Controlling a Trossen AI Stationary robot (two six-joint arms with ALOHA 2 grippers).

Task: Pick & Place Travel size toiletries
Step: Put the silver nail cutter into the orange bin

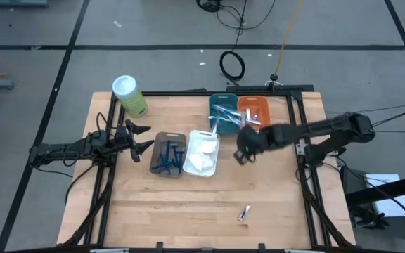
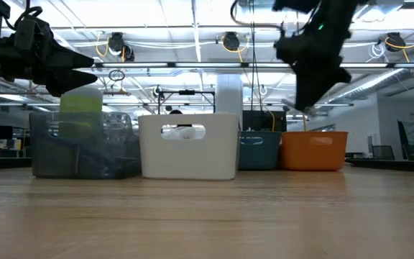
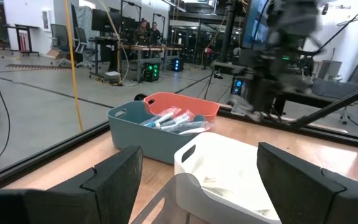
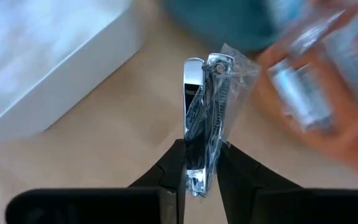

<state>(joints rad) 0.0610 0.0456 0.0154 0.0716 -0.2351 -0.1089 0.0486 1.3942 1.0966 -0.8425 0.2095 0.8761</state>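
A small silvery item in a clear wrapper [image 4: 205, 106] is gripped by my right gripper [image 4: 199, 177], which is shut on it. That gripper [image 1: 242, 156] hangs above the table, just in front of the orange bin [image 1: 254, 111] and right of the white bin [image 1: 202, 152], pointing steeply down. The teal bin [image 1: 222, 112] holds several wrapped toothbrushes, and the brown bin [image 1: 168, 154] holds dark blue razors. A second silvery item [image 1: 245, 212] lies flat on the table near the front. At the table's left edge my left gripper [image 1: 145, 137] waits, open and level. My right gripper pinches the wrapped silvery item by its near end [image 4: 199, 163] between the two fingers. The fingers come slanting from above and lie along the item, which sticks out straight past the fingertips. It is lifted clear of the table.
A green canister with a white lid [image 1: 130, 95] stands at the far left corner. The four bins stand in a row across the table's middle and far side. Bare wood lies in front of them. A black frame [image 1: 297, 126] edges the table.
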